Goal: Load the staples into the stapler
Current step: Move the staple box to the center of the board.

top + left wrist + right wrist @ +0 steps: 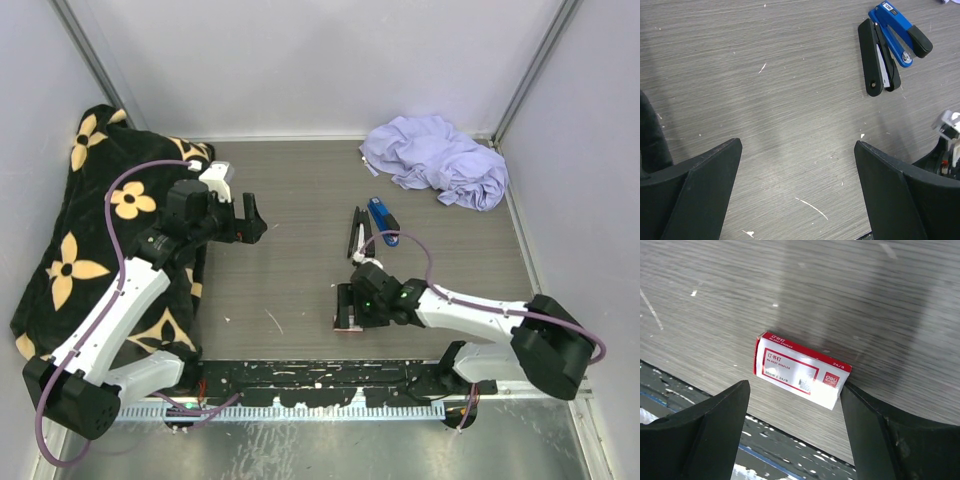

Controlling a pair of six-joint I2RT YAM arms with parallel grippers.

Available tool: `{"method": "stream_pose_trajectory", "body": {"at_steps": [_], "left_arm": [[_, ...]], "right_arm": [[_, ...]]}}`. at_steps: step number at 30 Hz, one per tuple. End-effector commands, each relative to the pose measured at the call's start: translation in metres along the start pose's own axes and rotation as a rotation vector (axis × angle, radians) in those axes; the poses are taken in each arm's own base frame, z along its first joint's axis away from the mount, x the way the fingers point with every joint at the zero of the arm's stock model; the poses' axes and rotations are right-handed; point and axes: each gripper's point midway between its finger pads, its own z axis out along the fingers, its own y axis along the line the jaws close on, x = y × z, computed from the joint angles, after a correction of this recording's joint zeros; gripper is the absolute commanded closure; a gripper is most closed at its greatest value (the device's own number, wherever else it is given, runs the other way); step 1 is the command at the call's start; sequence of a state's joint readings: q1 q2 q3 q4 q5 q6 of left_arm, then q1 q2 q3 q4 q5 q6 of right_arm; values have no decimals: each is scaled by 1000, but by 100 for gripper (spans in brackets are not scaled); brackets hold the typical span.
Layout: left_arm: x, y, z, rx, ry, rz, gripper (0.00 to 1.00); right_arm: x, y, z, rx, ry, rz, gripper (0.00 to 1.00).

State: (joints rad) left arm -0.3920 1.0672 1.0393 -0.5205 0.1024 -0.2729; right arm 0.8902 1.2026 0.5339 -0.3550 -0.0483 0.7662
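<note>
— Where is the staple box?

— The staple box [802,371] lies flat on the bench [290,190], red-and-white label up. It sits close to the near edge, a little right of the middle.

— Have you got hold of it?

— No. My right tool [794,385] is down over it with the fingers spread wide, one on each side. The left finger stands clear of the box's left end. The right finger is just beside its right end, and I cannot tell whether it touches. Nothing is gripped.

— And your other side?

— My left tool [797,145] hangs over bare bench on the left, fingers fully apart, holding nothing. It is just right of the black blanket [90,230] with yellow flowers that covers the left side.

— The staplers?

— There are two, farther back than the box and right of the middle. The blue stapler [900,31] and the black stapler [875,57] lie close together, side by side. A pale strip shows along the black one. Neither tool touches them. A crumpled purple cloth [440,160] lies in the far right corner.
</note>
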Motion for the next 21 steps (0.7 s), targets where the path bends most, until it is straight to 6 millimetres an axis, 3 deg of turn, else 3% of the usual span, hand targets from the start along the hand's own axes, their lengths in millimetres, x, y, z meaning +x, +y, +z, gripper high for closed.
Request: {"method": "stream_pose_trajectory", "body": {"at_steps": [1, 6, 11, 14, 21], "left_arm": [[-17, -7, -4, 24, -65, 13, 2], [-18, -6, -5, 20, -67, 14, 2], [-20, -6, -8, 17, -75, 15, 2], [-21, -5, -10, 7, -79, 22, 2], [-23, 2, -13, -30, -91, 40, 2]], "right_arm": [[-7, 35, 11, -58, -17, -54, 21], [-8, 60, 3, -52, -19, -312, 17], [-24, 46, -6, 57, -43, -587, 9], [-37, 43, 2, 118, -58, -669, 8], [-29, 62, 25, 7, -25, -741, 8]]}}
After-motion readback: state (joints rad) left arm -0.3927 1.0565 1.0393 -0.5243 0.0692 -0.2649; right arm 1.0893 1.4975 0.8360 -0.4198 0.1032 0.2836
